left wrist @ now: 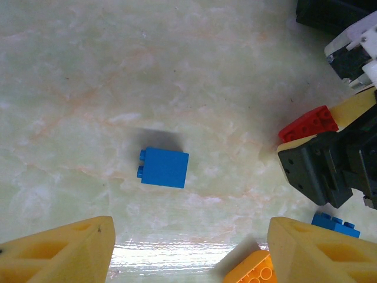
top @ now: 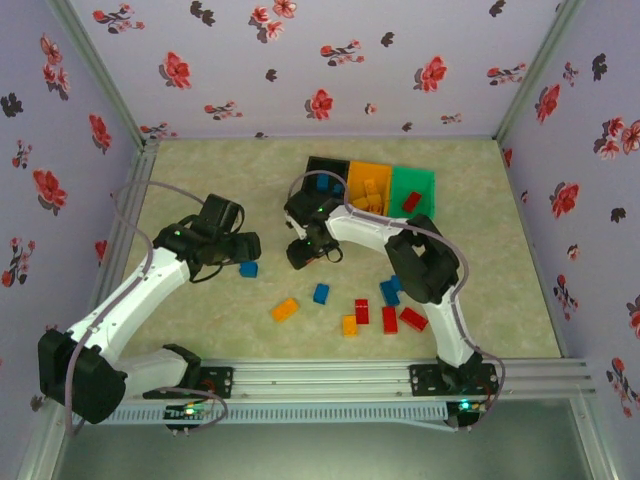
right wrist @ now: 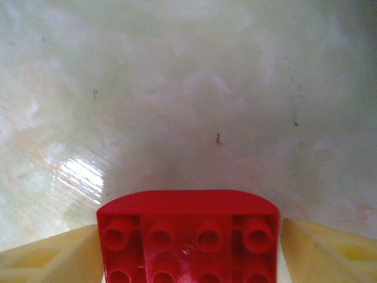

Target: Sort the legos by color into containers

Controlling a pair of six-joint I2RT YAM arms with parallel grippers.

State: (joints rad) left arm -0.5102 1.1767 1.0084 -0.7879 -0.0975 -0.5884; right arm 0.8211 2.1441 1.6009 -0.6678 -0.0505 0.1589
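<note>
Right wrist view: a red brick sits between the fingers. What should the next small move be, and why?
Probably close the right gripper on the red brick. Its fingers aren't yet closed against both sides of the red brick, low over the table, and the green bin, already holding another red brick, is the place for it.

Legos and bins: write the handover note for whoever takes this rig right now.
Left claw: open, above a blue brick lying on the table.
Right claw: closing on a red brick.
Done: black bin holds blue, orange bin holds orange-yellow, green bin holds one red.
Left: drop that red in the green bin, then sort the loose bricks on the table by the right arm, which are red, blue and orange.
</note>
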